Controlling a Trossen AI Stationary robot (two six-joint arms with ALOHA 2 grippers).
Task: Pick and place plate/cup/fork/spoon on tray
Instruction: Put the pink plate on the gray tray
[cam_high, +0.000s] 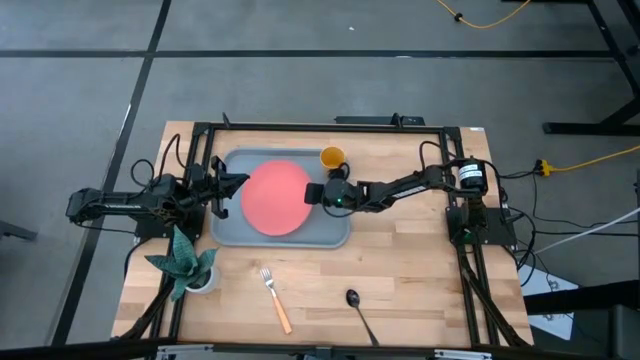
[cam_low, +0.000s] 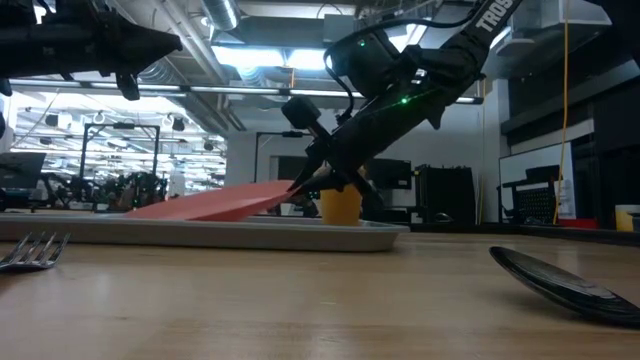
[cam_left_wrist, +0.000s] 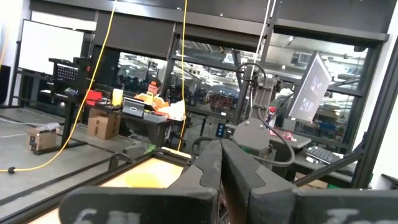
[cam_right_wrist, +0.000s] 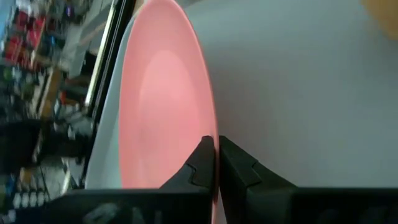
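Plate (cam_high: 273, 197) tilted over tray (cam_high: 228, 232) | right claw (cam_high: 311, 194) pinching rim | left claw (cam_high: 222, 187) pressed together

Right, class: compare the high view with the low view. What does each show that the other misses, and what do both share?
Only the high view shows the potted plant and the fork's orange handle. Only the low view shows the plate tilted, its edge lifted by the right gripper shut on it. Both show the plate, cup, tray, fork and spoon.

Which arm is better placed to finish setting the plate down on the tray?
The right: its pincer grips the tilted plate over the tray. The left pincer waits by the tray's edge.
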